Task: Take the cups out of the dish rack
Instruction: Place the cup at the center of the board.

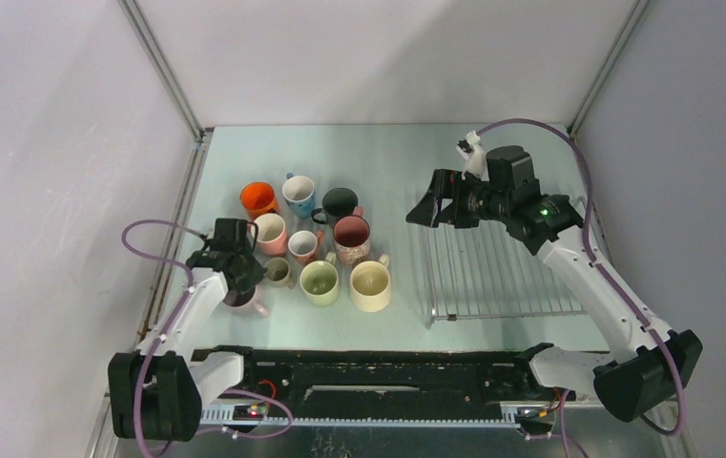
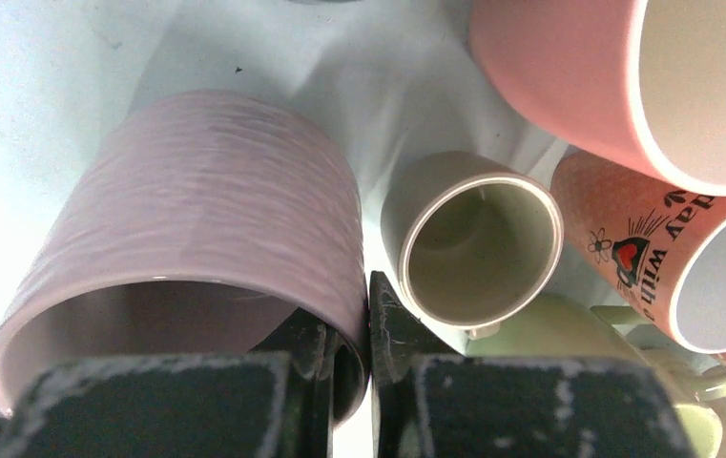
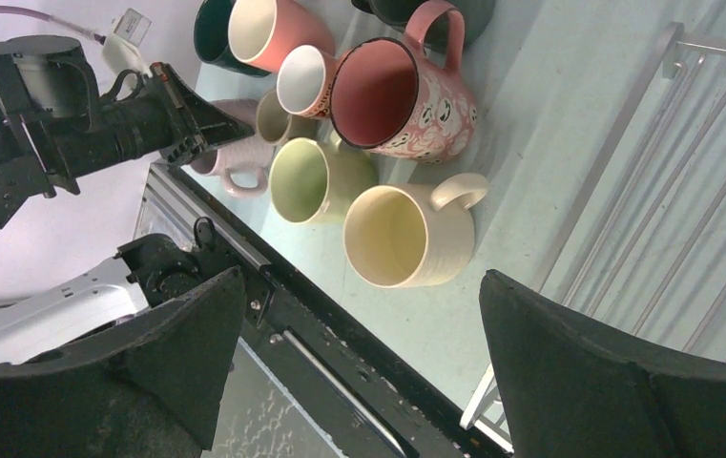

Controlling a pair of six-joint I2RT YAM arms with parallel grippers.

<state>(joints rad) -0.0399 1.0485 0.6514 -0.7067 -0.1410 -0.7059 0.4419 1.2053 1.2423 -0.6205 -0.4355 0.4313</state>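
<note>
The left gripper pinches the wall of the lilac mug, one finger inside and one outside, just beside the small beige mug among the cups grouped on the table left of the dish rack, over whose far-left corner the right gripper hangs spread wide.

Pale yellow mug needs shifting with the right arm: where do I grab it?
Probably its rim wall, from above, on the side facing the dish rack. The pale yellow mug stands upright, mouth open; the pale green mug crowds its other side.
</note>
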